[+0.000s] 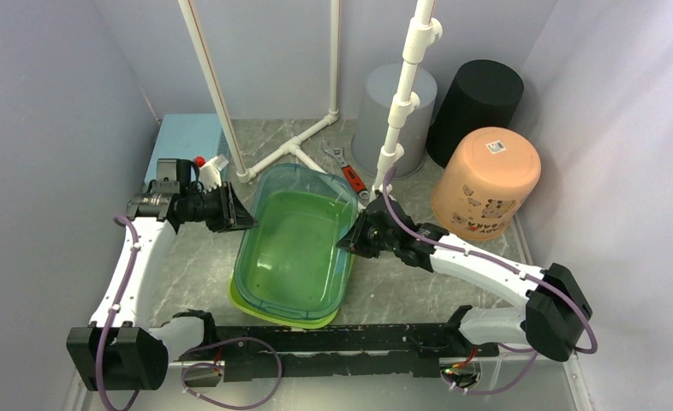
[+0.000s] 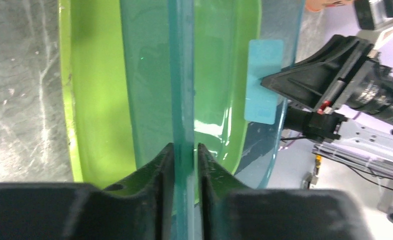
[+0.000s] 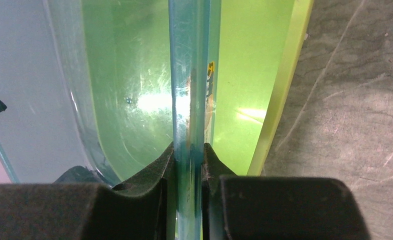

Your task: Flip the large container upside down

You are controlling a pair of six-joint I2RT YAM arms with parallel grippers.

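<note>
The large container is a clear blue-green plastic tub, open side up, tilted with its far end raised over a lime green lid on the table. My left gripper is closing on the tub's left rim. My right gripper is shut on the tub's right rim. In both wrist views the rim runs straight between the fingers. The green lid shows through the tub in the left wrist view and in the right wrist view. The right gripper also shows across the tub in the left wrist view.
White pipe frame stands behind the tub. A red-handled wrench lies by it. A grey bin, a black bin and an upturned peach bucket stand at the back right. A blue box sits at the back left.
</note>
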